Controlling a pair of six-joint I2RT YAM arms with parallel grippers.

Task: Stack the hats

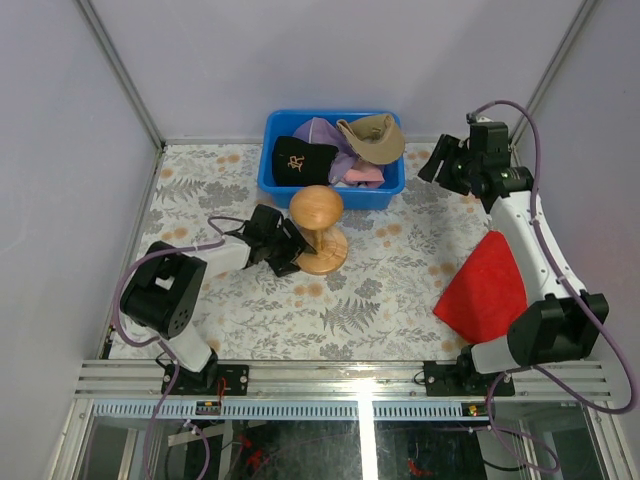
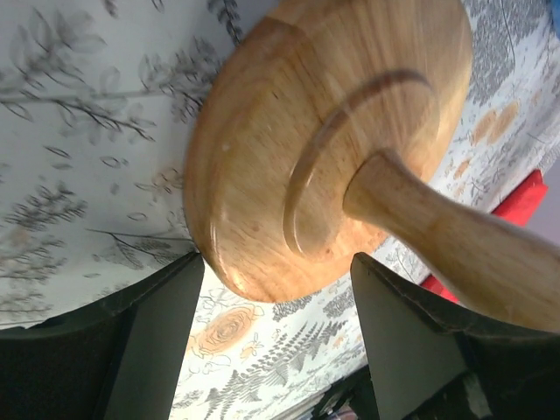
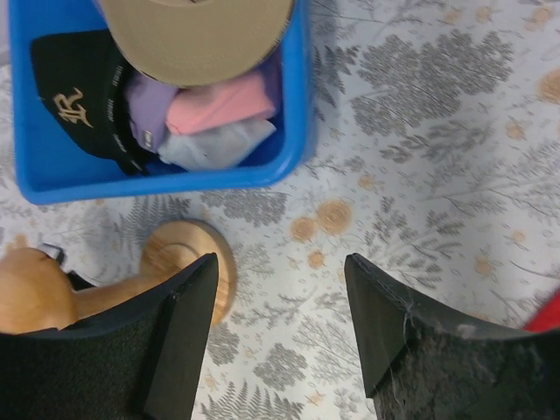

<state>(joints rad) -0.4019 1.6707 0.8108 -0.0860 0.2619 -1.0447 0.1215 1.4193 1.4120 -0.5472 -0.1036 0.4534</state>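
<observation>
The hats lie heaped in a blue bin (image 1: 275,185): a tan cap (image 1: 372,137) on top, a black cap with a gold logo (image 1: 300,160), a lavender one (image 1: 322,132) and a pink one (image 1: 365,176). The right wrist view shows the tan cap (image 3: 197,35), black cap (image 3: 83,101), lavender cap (image 3: 150,103), pink cap (image 3: 223,101) and a pale white one (image 3: 219,144). My right gripper (image 1: 443,160) hangs open and empty right of the bin. My left gripper (image 2: 276,284) is open low on the table, the wooden stand's base (image 2: 324,149) just ahead of its fingertips.
A wooden hat stand with a round dome (image 1: 316,208) and a disc base (image 1: 325,255) stands in front of the bin. A red cloth (image 1: 485,290) lies near the right arm. A patterned cloth covers the table (image 1: 380,300).
</observation>
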